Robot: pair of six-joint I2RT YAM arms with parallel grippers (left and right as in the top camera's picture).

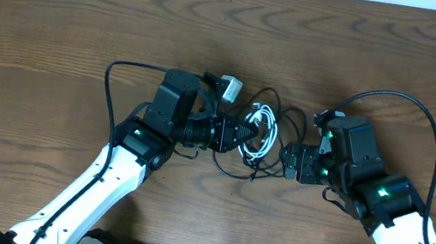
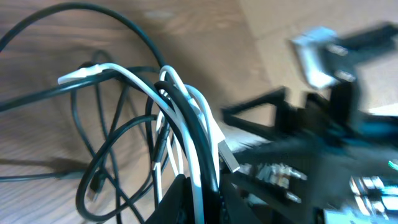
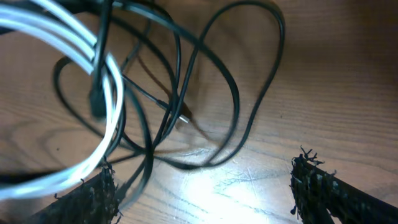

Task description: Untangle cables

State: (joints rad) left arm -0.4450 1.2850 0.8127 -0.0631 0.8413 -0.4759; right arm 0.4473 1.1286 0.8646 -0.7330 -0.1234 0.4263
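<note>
1. Your left gripper (image 1: pixel 248 135) is clamped on the cables (image 1: pixel 263 131), with thin, glossy white and black strands running between its fingers (image 2: pixel 175 200)
2. Your right gripper (image 3: pixel 202 179) is spread wide and holds nothing; its finger pads (image 3: pixel 90 196) look rough and frayed
3. The cables hang in loose tangled loops above the wood-grain table (image 1: pixel 60 20), between both grippers

Brown wood-grain table (image 1: pixel 60 20), and here's the tangle: black cables (image 1: pixel 252 170) hang in loose loops above the wood ahead of the right fingers (image 3: pixel 323 186), a small plug end (image 3: pixel 185 116) hanging out in front, between them. The white cable (image 1: pixel 262 127) (coiled, raised off the wood) sits at the left fingers (image 1: pixel 238 132), with black loops spreading just beyond the tips.
</note>
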